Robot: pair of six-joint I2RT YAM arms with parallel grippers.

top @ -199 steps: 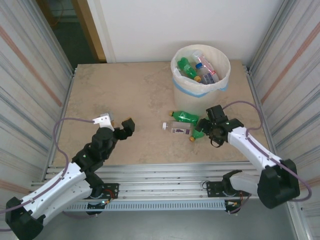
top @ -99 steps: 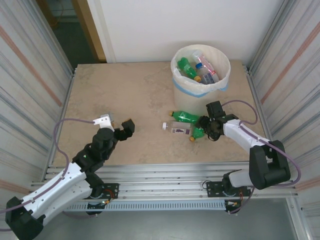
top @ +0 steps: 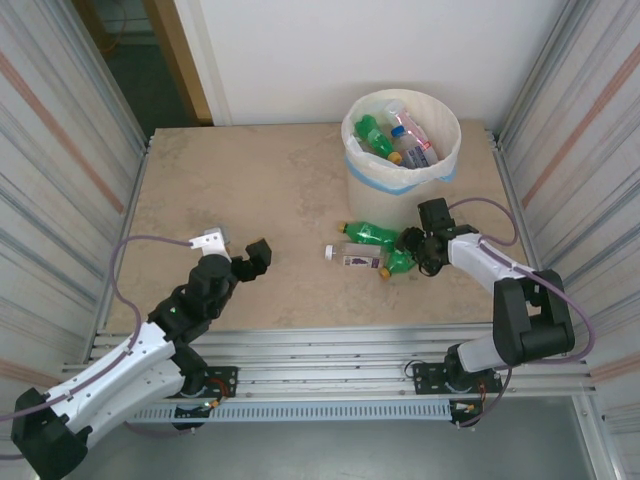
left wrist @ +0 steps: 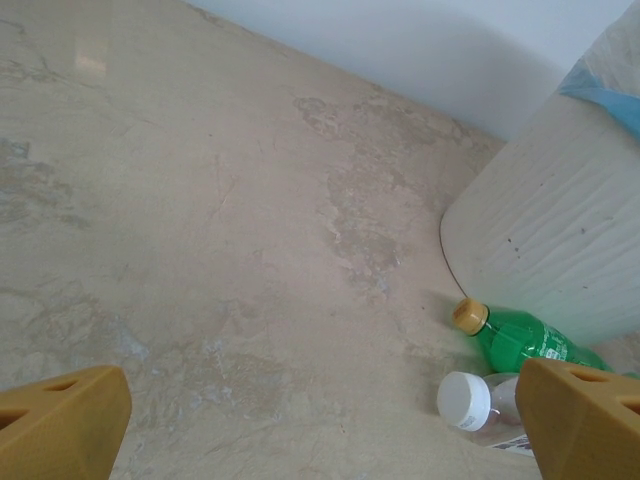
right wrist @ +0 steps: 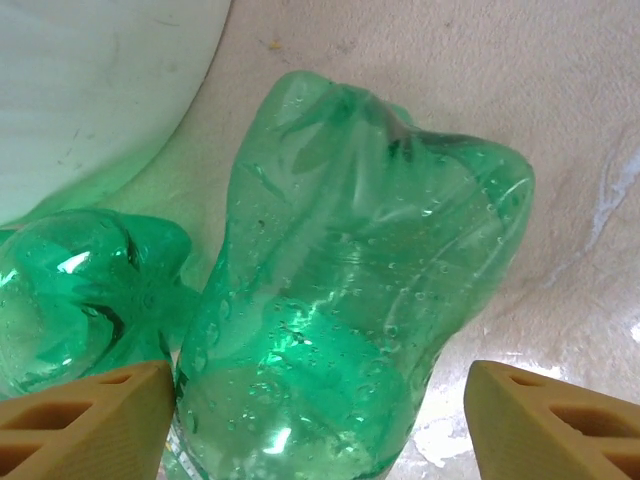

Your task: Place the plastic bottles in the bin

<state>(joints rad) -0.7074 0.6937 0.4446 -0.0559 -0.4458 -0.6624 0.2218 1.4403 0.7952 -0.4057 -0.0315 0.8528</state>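
The white-and-black left arm (top: 150, 345) stretches forward behind its two-finger left pincer (top: 235, 248), whose jaws stand spread wide, the tan pads (left wrist: 60, 425) far apart. The right arm (top: 500, 275) folds sharply at the elbow behind the right pincer (top: 412, 250), which is held low with its tan fingers (right wrist: 85, 420) parted.

No lettering reads clearly (the clear bottle's label (top: 361, 261) seems just blurred).
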